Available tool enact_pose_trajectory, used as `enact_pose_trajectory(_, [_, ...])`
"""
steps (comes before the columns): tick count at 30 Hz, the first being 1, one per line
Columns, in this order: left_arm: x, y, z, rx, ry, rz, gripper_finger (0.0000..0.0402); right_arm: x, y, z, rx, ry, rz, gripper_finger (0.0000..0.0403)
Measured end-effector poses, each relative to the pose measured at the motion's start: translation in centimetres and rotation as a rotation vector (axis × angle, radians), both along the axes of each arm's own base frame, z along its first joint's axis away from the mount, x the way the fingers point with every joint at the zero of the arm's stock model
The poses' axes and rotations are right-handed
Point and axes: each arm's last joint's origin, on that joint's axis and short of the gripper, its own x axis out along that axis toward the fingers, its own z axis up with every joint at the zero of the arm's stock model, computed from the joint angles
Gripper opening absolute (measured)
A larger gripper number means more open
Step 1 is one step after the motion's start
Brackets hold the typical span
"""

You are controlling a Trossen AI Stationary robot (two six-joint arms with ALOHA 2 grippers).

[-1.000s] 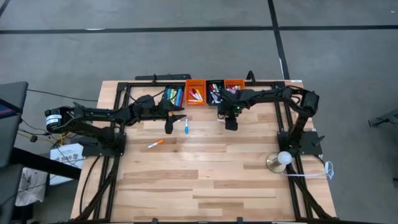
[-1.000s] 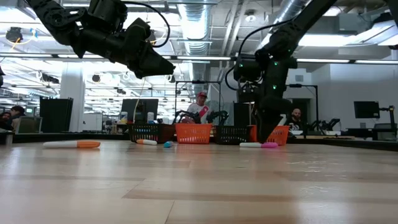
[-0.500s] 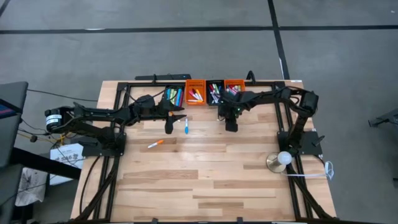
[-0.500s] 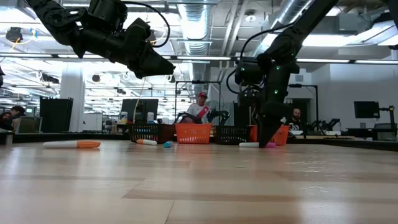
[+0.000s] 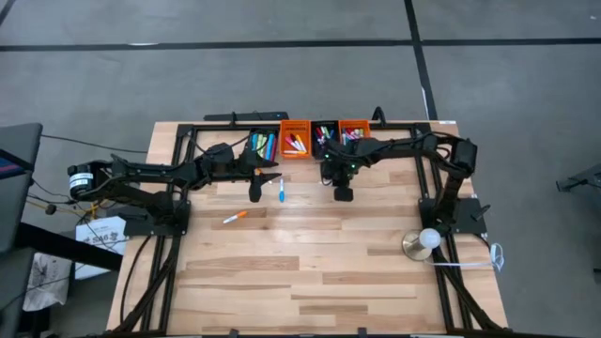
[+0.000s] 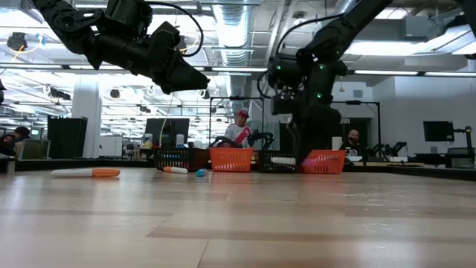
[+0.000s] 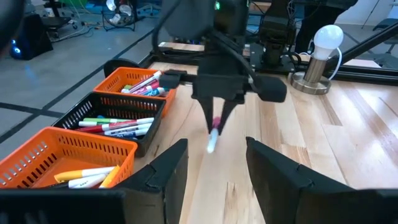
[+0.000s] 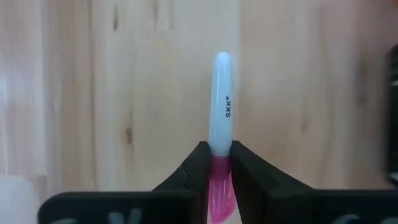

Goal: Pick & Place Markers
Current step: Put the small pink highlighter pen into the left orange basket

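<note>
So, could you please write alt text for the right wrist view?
The right gripper has its jaws closed on a pink-capped white marker, pinching it where the cap meets the barrel. The barrel points straight ahead over the light wooden table.

The right arm's dark two-finger gripper (image 8: 216, 168) points down, its fingers (image 8: 194, 171) clamped on the pink cap end of a white-barrelled marker (image 8: 219, 106) that juts out beyond their tips. The left arm's dark gripper (image 7: 216, 163) hangs raised, fingers (image 7: 171, 168) spread apart with nothing between them.
</note>
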Motion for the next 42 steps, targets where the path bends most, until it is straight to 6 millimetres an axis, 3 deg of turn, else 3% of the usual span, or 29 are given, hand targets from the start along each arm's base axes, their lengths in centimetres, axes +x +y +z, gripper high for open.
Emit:
enact_pose_trajectory(3, [0.0, 0.0, 0.0, 0.000, 0.000, 0.000, 0.0159, 0.9, -0.1, 1.2, -0.018, -0.033, 0.011, 0.0023])
enact_pose_trajectory(9, [0.0, 0.0, 0.0, 0.000, 0.000, 0.000, 0.0159, 3.0, -0.9, 4.8, -0.070, -0.161, 0.011, 0.0025])
enact_pose_trajectory(14, [0.0, 0.0, 0.0, 0.000, 0.000, 0.000, 0.0159, 5.1, -2.0, 8.6, -0.132, -0.365, -0.023, 0.0046])
enact_pose_trajectory(20, [0.0, 0.0, 0.0, 0.000, 0.000, 0.000, 0.0159, 6.1, -4.1, 11.1, -0.100, -0.614, -0.067, 0.0026])
enact_pose_trajectory(24, [0.0, 0.0, 0.0, 0.000, 0.000, 0.000, 0.0159, 6.7, -6.2, 10.2, 0.009, -0.707, -0.149, 0.0027])
enact_pose_trajectory(33, [0.0, 0.0, 0.0, 0.003, 0.001, -0.001, 0.0159, 6.8, -10.5, 4.2, 0.092, -0.597, -0.348, 0.0060])
enact_pose_trajectory(42, [0.0, 0.0, 0.0, 0.004, 0.001, -0.002, 0.0159, 6.7, -11.1, 3.4, 0.071, -0.574, -0.374, 0.0060])
